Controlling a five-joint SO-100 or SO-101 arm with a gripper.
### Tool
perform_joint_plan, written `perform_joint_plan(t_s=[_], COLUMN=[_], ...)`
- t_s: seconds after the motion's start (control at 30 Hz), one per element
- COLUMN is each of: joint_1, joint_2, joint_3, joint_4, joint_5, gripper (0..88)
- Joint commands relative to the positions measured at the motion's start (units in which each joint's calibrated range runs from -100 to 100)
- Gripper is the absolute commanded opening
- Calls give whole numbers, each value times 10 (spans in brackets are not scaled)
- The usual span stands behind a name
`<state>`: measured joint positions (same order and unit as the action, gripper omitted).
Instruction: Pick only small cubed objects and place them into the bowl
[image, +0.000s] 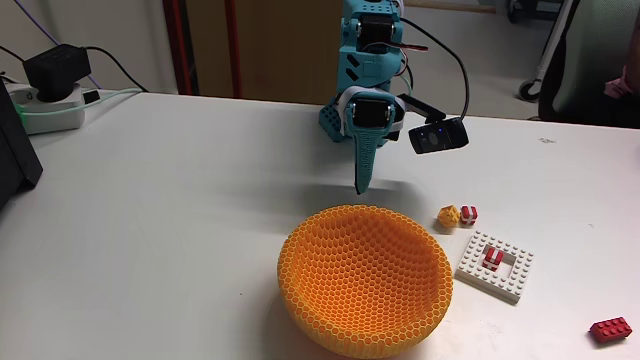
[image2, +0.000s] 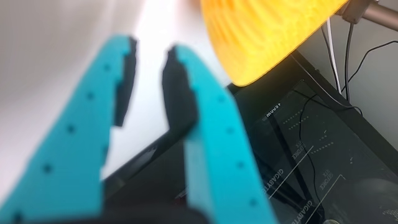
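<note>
In the fixed view the teal gripper points down at the white desk just behind the orange mesh bowl, holding nothing. Right of the bowl lie the yellow-orange many-sided piece and a red-and-white cube — side by side, touching or nearly so. Another striped cube sits inside the white frame plate; a dark red brick lies far right.

In the wrist view the gripper stands narrowly parted and empty — the bowl is blurred at the top.

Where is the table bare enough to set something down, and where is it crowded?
Bare: the wide stretch left of the bowl, up to the power strip. Crowded: right of the bowl, with cubes, white plate and red brick.
</note>
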<state>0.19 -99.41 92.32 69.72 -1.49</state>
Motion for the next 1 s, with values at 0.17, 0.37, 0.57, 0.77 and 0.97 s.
perform_joint_plan(t_s=[0.17,0.37,0.57,0.77,0.97], joint_1=[-10,-9,-28,-108,-237], joint_2=[-6,-6,68,205,318], joint_3=[-9,-9,-149,-309,-398], joint_4=[0,0,1,13,67], joint_5=[-31,-28,-27,-13,-12], gripper=[0,0,0,0,0])
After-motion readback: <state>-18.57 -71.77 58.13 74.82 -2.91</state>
